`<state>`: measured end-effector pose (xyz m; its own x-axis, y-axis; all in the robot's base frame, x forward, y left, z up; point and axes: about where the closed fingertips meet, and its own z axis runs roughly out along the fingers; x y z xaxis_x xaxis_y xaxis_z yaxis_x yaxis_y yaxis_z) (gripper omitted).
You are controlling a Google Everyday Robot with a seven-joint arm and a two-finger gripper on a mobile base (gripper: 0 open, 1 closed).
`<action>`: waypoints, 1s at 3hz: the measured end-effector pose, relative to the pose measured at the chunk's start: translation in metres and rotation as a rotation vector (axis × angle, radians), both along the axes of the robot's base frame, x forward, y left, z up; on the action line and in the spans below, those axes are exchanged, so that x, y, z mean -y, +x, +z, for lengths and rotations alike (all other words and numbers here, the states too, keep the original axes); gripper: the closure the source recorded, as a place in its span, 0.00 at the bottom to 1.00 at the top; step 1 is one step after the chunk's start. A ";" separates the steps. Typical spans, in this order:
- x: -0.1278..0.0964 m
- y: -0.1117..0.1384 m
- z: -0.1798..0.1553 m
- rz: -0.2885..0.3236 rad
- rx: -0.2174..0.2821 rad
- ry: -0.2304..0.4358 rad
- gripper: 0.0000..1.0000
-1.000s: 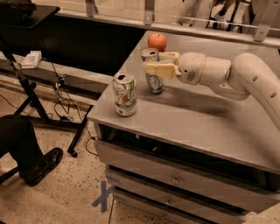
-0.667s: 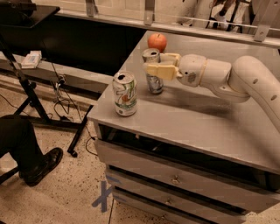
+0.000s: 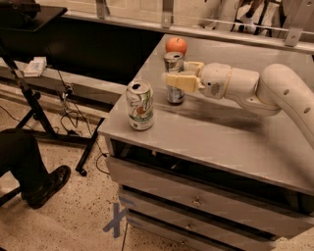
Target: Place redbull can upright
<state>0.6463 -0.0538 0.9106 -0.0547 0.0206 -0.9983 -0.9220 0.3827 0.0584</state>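
Counter (image 3: 221, 139) carries redbull can (image 3: 173, 94) at end effector (image 3: 179, 73), soda can (image 3: 140, 105), apple (image 3: 176, 45).

— What's the floor like?
— Speckled terrazzo floor (image 3: 73, 220), with a blue tape cross (image 3: 117, 220) stuck down just in front of the cabinet.
— And the furniture?
— A grey metal cabinet (image 3: 221, 139) with drawers (image 3: 196, 202) under its top; the gripper (image 3: 177, 72) hovers over its far left part. To the left stands a black table (image 3: 34, 11), with cables (image 3: 64, 98) trailing beneath it.
— Behind?
— A metal rail (image 3: 221, 33) runs along the far edge. A black shoe (image 3: 46, 182) rests at lower left. The light is warm.
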 end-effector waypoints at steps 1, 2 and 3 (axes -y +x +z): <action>0.012 -0.003 -0.007 -0.012 -0.008 -0.021 0.00; 0.027 -0.005 -0.012 -0.028 -0.014 -0.046 0.00; 0.054 -0.003 -0.008 -0.044 -0.005 -0.124 0.00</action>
